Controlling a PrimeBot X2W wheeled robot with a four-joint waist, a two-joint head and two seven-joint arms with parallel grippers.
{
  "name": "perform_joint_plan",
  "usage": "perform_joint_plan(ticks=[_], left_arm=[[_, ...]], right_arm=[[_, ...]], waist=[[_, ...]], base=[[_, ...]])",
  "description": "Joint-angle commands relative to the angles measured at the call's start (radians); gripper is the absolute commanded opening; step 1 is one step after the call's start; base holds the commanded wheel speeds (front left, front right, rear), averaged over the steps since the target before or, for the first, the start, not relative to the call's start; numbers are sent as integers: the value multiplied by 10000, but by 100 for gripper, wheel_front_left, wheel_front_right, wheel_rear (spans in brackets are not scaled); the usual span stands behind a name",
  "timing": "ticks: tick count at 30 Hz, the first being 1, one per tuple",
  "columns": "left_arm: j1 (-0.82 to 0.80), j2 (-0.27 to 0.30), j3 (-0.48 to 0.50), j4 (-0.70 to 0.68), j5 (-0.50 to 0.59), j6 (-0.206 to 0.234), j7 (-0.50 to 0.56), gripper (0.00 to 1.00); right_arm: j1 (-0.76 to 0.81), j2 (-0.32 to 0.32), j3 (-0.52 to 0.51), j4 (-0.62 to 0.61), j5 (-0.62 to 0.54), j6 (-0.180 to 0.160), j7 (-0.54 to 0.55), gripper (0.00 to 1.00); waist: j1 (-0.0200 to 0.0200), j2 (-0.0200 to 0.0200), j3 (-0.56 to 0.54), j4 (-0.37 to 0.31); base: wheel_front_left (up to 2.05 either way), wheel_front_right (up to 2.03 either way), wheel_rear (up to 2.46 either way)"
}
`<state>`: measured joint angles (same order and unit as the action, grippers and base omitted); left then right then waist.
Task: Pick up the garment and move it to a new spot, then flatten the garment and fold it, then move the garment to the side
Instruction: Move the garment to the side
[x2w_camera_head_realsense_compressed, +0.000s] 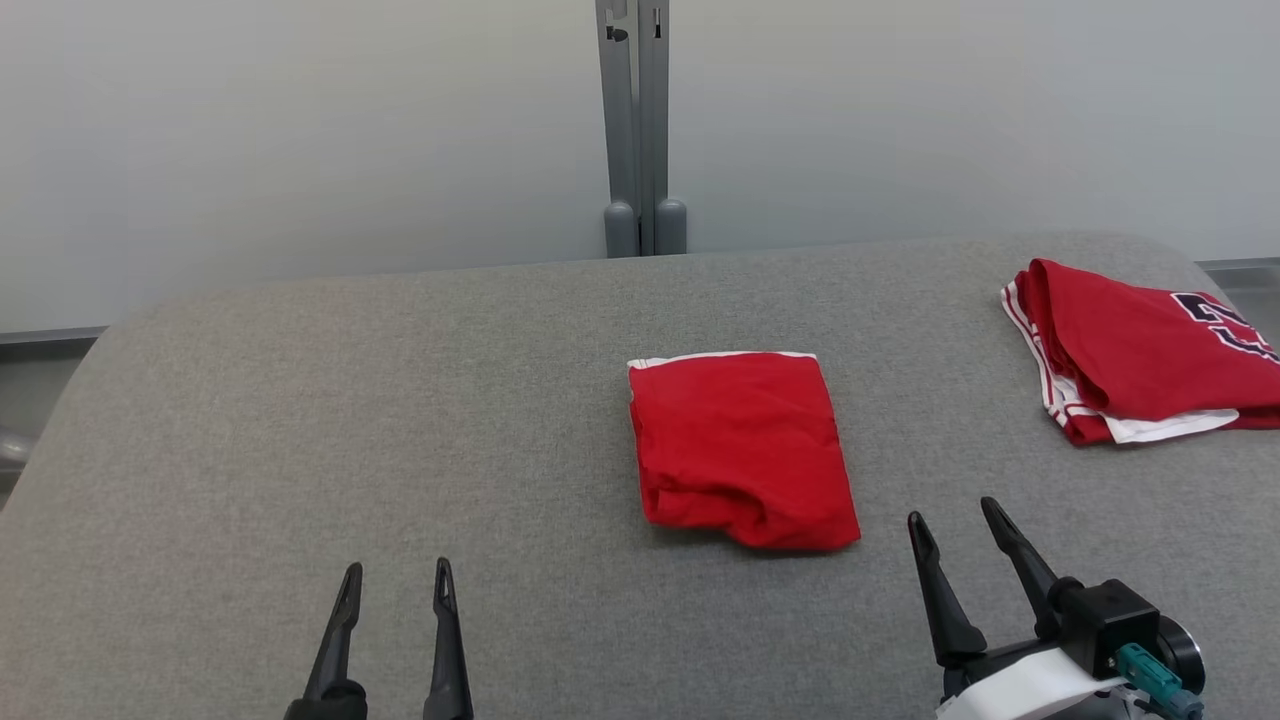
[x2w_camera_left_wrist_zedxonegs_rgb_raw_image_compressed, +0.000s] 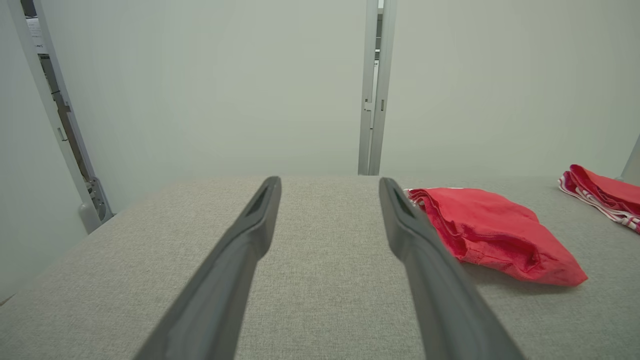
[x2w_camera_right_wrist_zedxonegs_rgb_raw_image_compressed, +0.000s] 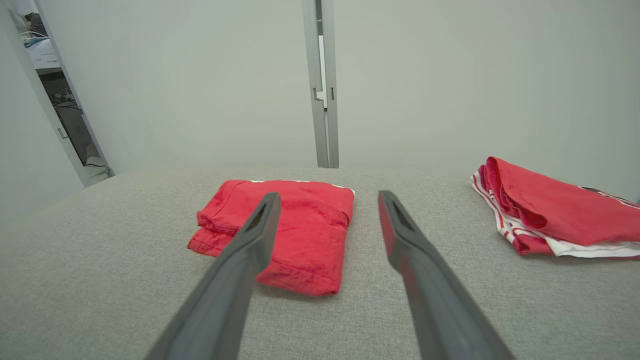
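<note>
A red garment (x2w_camera_head_realsense_compressed: 742, 450) lies folded into a small rectangle near the middle of the grey table (x2w_camera_head_realsense_compressed: 300, 420), a white trim along its far edge. It appears to the right of the fingers in the left wrist view (x2w_camera_left_wrist_zedxonegs_rgb_raw_image_compressed: 492, 232) and partly behind the left finger in the right wrist view (x2w_camera_right_wrist_zedxonegs_rgb_raw_image_compressed: 295, 227). My left gripper (x2w_camera_head_realsense_compressed: 397, 580) stands open at the lower left, well clear of the cloth. At the lower right my right gripper (x2w_camera_head_realsense_compressed: 955, 515) is open too, just off the garment's near right corner, nothing between its fingers.
A second folded red garment (x2w_camera_head_realsense_compressed: 1140, 350) with white striped trim and dark lettering lies at the table's far right edge (x2w_camera_right_wrist_zedxonegs_rgb_raw_image_compressed: 560, 215). A grey post (x2w_camera_head_realsense_compressed: 640, 130) rises behind the table against pale wall panels. The table's left half is bare cloth.
</note>
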<state>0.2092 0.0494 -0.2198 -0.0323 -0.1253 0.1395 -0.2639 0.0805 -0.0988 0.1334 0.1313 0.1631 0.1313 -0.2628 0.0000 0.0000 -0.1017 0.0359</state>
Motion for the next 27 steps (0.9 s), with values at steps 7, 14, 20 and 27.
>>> perform_joint_plan(ticks=[7,14,20,27], left_arm=[[61,25,24,76,126,-79,0,100],[70,25,25,121,175,-116,0,100],[54,25,21,141,215,-135,0,100],[27,25,15,196,227,-157,0,100]], right_arm=[[128,108,-63,101,25,-14,-21,100],[161,155,-107,171,92,-13,-21,100],[169,181,-103,208,116,-14,-21,100],[168,184,-100,209,138,-14,-21,100]], waist=[[0,0,37,3],[0,0,21,-37],[0,0,24,-46],[0,0,34,0]], base=[[0,0,0],[0,0,0],[0,0,0],[0,0,0]])
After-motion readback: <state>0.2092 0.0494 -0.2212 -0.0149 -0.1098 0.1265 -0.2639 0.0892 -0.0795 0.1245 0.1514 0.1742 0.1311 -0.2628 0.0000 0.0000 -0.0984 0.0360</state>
